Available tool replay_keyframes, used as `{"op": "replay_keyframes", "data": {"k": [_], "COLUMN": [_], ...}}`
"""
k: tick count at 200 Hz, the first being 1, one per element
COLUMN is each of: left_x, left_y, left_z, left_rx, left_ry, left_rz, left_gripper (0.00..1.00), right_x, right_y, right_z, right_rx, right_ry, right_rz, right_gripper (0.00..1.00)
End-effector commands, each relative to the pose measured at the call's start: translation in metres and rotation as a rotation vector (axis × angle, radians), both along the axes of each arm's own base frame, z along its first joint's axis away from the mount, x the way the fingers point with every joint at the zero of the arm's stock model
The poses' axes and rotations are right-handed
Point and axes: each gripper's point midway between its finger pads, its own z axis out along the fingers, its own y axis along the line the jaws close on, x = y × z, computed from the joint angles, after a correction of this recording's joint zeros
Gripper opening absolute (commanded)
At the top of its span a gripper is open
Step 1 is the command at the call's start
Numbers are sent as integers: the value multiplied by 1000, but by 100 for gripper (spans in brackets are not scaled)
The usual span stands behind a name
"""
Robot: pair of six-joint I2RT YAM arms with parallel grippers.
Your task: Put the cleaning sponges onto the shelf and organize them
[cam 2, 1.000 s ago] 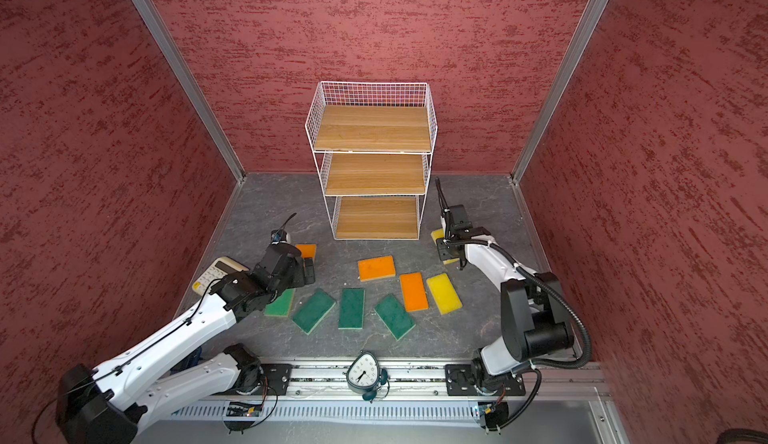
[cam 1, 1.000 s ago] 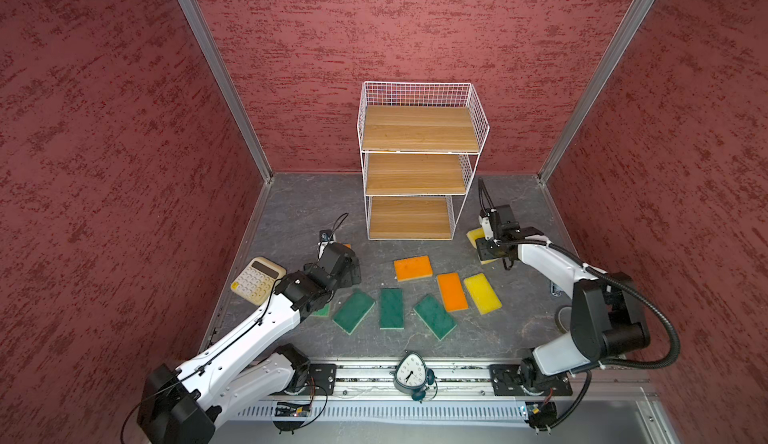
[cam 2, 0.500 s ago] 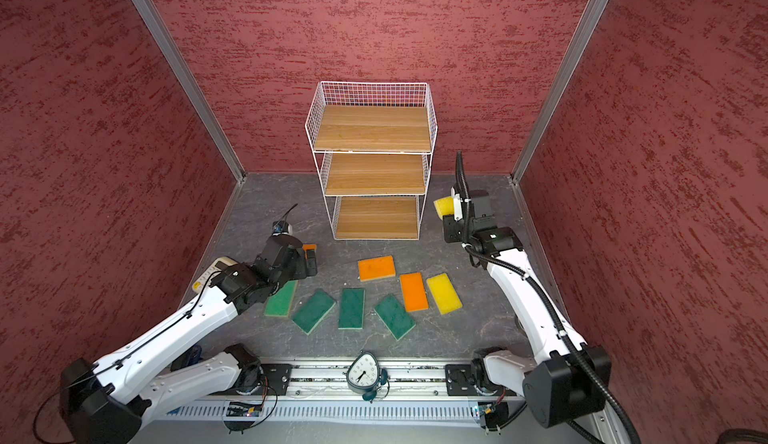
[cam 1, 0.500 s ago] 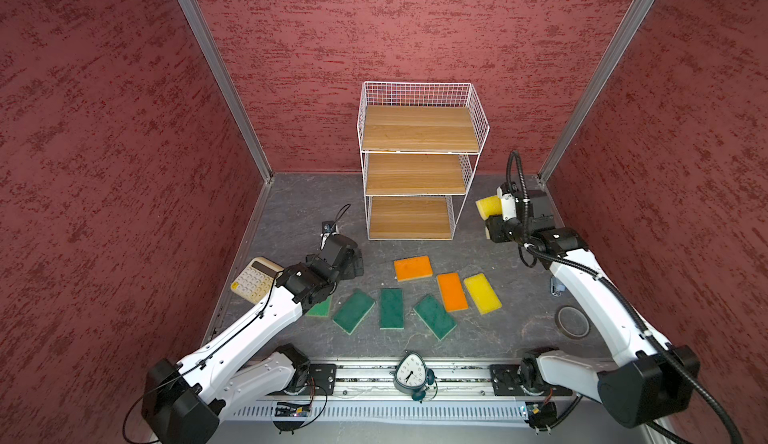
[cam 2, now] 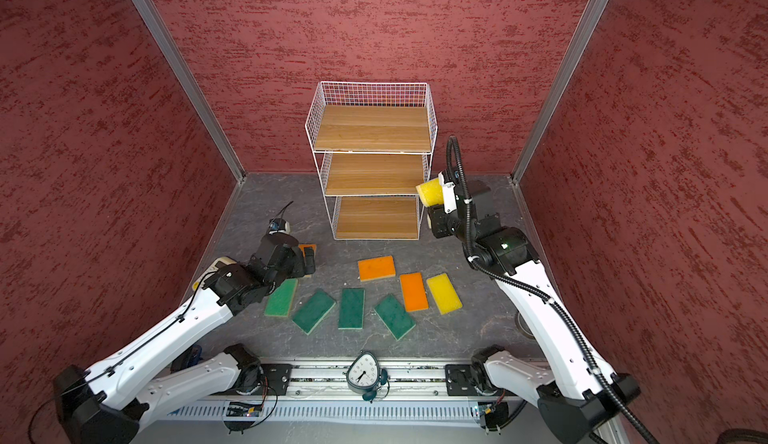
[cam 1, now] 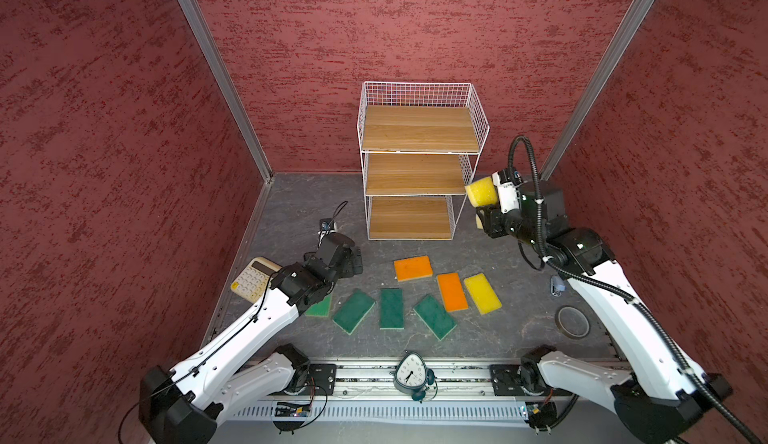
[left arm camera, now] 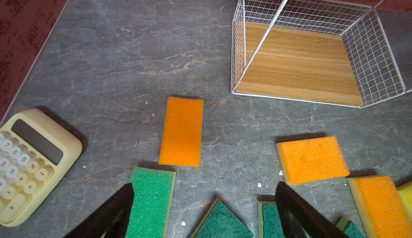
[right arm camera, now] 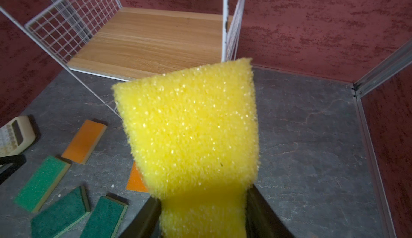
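Right gripper (right arm camera: 202, 212) was clamped on a yellow sponge (cam 1: 481, 195) and held it up off the floor (cam 1: 291, 213), just beside the right front post of the shelf (cam 1: 417, 94) but not on any board. Couldn't tell which tier it was level w/. Left gripper (left arm camera: 204, 212) had its jaws spread wide w/ nothing between them, low over the leftmost green sponge (left arm camera: 151, 199), w/ an orange sponge (left arm camera: 181, 132) lying just ahead. All the other sponges lay flat on the floor in front of the shelf, not in it: three more green sponges (cam 1: 391, 309), two orange ones (cam 1: 413, 268) and a second yellow one (cam 1: 482, 293). Calculator (cam 1: 251, 281) sat over by the left wall.
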Motion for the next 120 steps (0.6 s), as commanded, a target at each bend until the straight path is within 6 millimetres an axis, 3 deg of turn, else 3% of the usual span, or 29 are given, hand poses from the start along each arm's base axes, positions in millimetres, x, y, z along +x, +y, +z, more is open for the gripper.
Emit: {"op": "replay_keyframes", "data": {"k": [1,60,83,120], "left_x": [4,13,14,13], "left_y": [-1,-7,-8,-9], "left_z": [26,59,69,80], "left_rx": [-6,-10,-20,-52], "left_ry": [-62,-129,-144,-174], "left_rz": [-7,-36,-42,-44], "left_gripper": [99,99,99,99], "right_x": [-9,-15,-2,30], "right_y": [13,59,66,76], "right_z": [32,117,144,170], "right_rx": [28,144,189,256], "right_ry": [-72,-245,-295,-362], "right_rz": [42,215,201,134], "right_gripper": [51,49,48,48]}}
